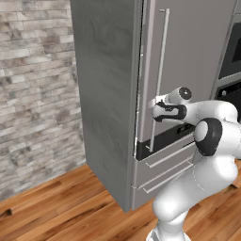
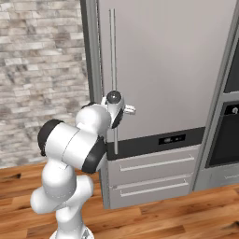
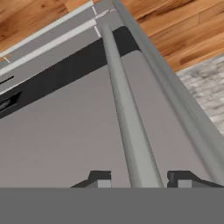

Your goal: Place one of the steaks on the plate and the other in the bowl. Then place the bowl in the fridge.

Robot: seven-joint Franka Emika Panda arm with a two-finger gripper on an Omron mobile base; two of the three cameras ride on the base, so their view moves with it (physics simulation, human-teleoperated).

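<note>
Grey fridge (image 3: 57,144) handle (image 3: 131,131) | between end effector (image 3: 139,179) fingers (image 3: 99,178) | partly parted, contact unclear | door ajar

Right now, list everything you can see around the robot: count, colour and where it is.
fridge: one, grey brushed metal, straight ahead of the arm, door shut or nearly so.
fridge handle: one, long thin grey bar, vertical on the door, running between the fingertips.
drawers: two, grey, at the fridge bottom.
oven: one, dark-fronted, right of the fridge.
brick wall: one, grey-beige, left of the fridge.
floor: wood, orange-brown.
gripper: one, dark tips either side of the handle, grip unclear.
</note>
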